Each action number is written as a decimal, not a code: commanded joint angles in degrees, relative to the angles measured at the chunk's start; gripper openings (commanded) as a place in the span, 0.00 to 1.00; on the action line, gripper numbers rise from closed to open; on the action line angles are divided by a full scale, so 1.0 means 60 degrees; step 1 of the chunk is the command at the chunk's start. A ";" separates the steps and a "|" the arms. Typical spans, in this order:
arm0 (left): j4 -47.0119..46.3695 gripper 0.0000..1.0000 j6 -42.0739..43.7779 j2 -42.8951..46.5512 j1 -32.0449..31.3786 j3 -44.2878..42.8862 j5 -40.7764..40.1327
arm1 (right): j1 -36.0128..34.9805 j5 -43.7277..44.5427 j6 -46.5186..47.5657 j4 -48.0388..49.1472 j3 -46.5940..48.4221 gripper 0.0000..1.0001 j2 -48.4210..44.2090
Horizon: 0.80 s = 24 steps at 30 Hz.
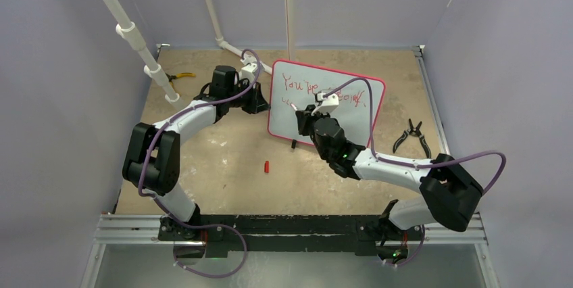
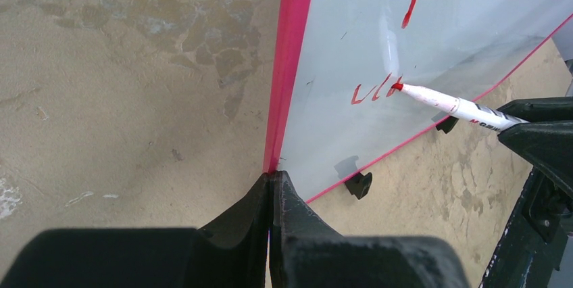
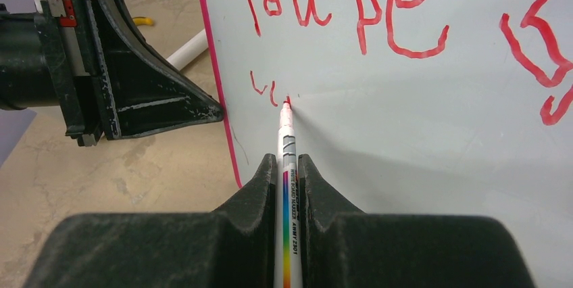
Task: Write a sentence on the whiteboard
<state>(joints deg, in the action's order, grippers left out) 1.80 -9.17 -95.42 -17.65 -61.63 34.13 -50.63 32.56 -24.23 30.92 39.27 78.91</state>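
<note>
A rectangular white whiteboard with a thin red-pink frame [image 1: 358,122] is seen standing on small black feet near the middle of the mottled tan desk [image 1: 223,159], between the two arms. Its left frame edge is clamped near the lower corner by the left fingers [image 2: 272,183], which are pressed together on the pink strip with almost no gap. A slim white marker with a rainbow-striped label [image 3: 285,132] is gripped by the right fingers [image 3: 269,174], which are closed narrowly around its barrel, and its red tip is held touching the board surface. The red handwritten sentence [image 3: 304,7] is laid out on the whiteboard in two lines: an upper line running across the board from "You", and a lower line of only a few short strokes at the left, at whose end the marker tip is placed. A small red cap [image 1: 266,166] is seen lying on the desk in front of the whiteboard, apart from it. Black-handled pliers [image 1: 412,136] are lying to the right of the board, and yellow-handled pliers [image 1: 179,76] at the far left.
</note>
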 commanded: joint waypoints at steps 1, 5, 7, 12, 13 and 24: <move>-0.0315 0.00 0.0136 0.0303 -0.0106 -0.0107 0.0230 | 0.0060 0.0807 0.0258 0.0331 0.0350 0.00 -0.0054; -0.0317 0.00 0.0137 0.0302 -0.0119 -0.0100 0.0230 | 0.0060 0.0975 0.0273 0.0313 0.0376 0.00 -0.0092; -0.0322 0.00 0.0131 0.0302 -0.0113 -0.0102 0.0230 | 0.0060 0.1072 0.0259 0.0297 0.0333 0.00 -0.0165; -0.0324 0.00 0.0137 0.0302 -0.0120 -0.0100 0.0230 | 0.0060 0.1230 0.0251 0.0284 0.0266 0.00 -0.0344; -0.0318 0.00 0.0137 0.0302 -0.0120 -0.0100 0.0230 | 0.0060 0.1249 0.0245 0.0271 0.0254 0.00 -0.0369; -0.0315 0.00 0.0132 0.0302 -0.0120 -0.0111 0.0230 | 0.0060 0.1299 0.0022 0.0067 0.0074 0.00 -0.0468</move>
<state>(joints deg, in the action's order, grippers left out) 1.80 -9.17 -95.42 -18.15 -61.63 34.28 -50.68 36.56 -24.05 31.46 39.31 77.47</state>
